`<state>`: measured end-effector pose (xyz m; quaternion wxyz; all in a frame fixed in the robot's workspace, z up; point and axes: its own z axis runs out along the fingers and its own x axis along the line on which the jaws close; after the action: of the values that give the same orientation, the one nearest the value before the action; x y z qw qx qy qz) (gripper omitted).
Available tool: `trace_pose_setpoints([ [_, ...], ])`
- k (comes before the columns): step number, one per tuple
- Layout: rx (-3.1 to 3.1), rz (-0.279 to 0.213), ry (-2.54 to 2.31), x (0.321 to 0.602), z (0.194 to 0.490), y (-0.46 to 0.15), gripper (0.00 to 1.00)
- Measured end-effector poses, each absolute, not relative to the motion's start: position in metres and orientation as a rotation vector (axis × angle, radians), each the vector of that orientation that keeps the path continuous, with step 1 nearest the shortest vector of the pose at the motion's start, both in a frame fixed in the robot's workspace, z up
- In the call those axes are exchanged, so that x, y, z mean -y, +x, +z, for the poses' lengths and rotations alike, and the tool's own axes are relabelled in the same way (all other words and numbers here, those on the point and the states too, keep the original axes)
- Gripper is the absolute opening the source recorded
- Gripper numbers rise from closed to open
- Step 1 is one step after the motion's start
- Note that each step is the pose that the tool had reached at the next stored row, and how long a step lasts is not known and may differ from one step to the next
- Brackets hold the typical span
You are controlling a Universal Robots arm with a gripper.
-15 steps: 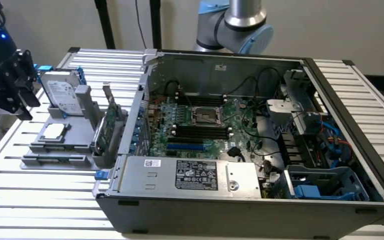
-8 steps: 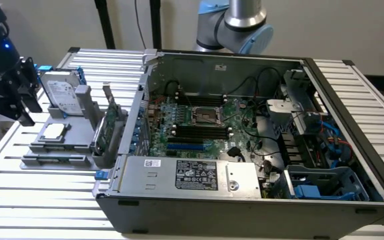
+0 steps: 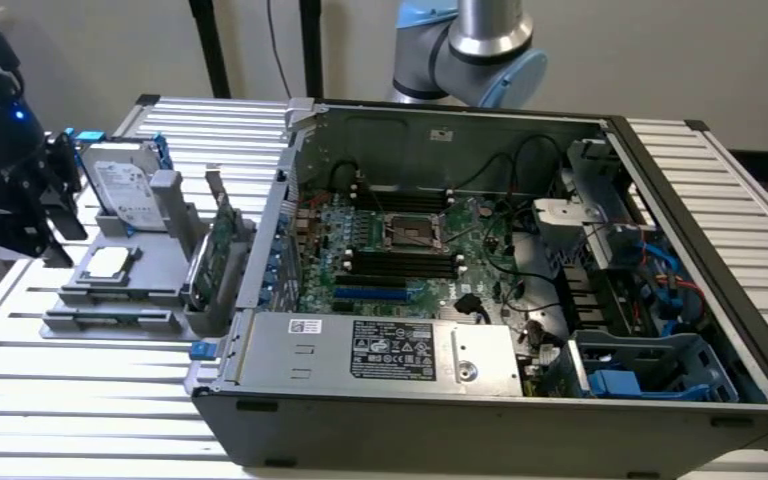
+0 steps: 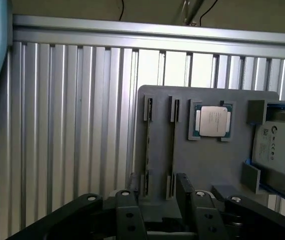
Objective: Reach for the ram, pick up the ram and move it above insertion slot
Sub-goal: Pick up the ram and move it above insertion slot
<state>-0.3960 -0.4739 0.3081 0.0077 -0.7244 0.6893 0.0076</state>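
Ram [image 4: 173, 147] not gripped: black claw [image 4: 160, 212] stood partly open and empty at the grey moulded holder's [image 4: 207, 165] near edge. Ram appeared as a thin dark strip, edge-on in a narrow slot; identification uncertain. Square metal CPU [image 4: 213, 121] and labelled hard drive [image 4: 282, 150] sat beside it, with ribbed aluminium desk [image 4: 72, 125] around.

An open computer case [image 3: 491, 430] lies on the ribbed metal table [image 3: 77, 400]. Beside it, a grey holder [image 4: 207, 165] carries a processor chip [image 4: 213, 121], a silver hard drive [image 3: 124, 195] — and an upright green card [image 3: 224, 240].
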Motion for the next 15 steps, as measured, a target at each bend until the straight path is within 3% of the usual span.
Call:
trace_pose_setpoints([
  [15,-2.155,0.024,-2.264,0.481,0.281,-0.396,0.42],
])
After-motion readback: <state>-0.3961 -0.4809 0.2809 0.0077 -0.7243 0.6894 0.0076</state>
